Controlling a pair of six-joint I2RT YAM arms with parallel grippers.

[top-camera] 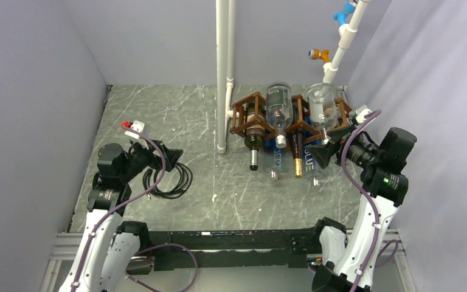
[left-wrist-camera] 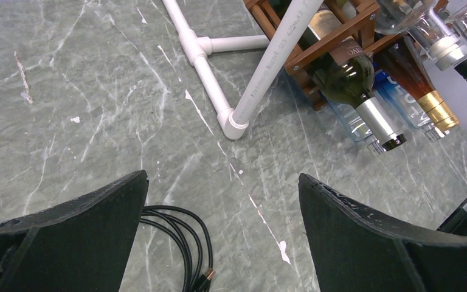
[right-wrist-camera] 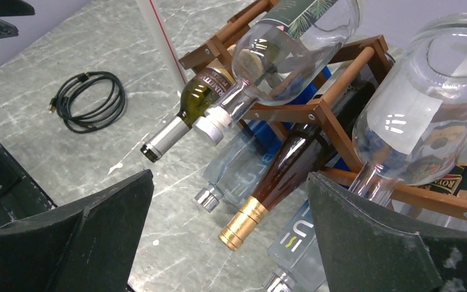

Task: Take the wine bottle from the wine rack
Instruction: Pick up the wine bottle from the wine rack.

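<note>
The brown wooden wine rack (top-camera: 298, 117) (right-wrist-camera: 334, 114) stands at the back right of the table. In its lower cells lie a dark green wine bottle (top-camera: 254, 141) (right-wrist-camera: 190, 102) (left-wrist-camera: 348, 86) with a silver capsule and an amber wine bottle (top-camera: 296, 155) (right-wrist-camera: 292, 159) with gold foil, necks pointing toward me. Two clear glass bottles (right-wrist-camera: 292, 48) (right-wrist-camera: 419, 121) rest on top. My right gripper (top-camera: 323, 154) (right-wrist-camera: 229, 176) hangs open just in front of the rack, to the right of the amber bottle's neck, holding nothing. My left gripper (top-camera: 171, 156) (left-wrist-camera: 222, 175) is open, far left of the rack.
Clear bottles with blue lettering (right-wrist-camera: 246, 164) lie on the table under the rack. A white pipe post (top-camera: 224, 73) (left-wrist-camera: 267, 67) stands just left of the rack; a slanted pipe (top-camera: 340, 52) runs behind it. A coiled black cable (top-camera: 171, 179) (left-wrist-camera: 182, 243) lies under the left gripper. Walls close both sides.
</note>
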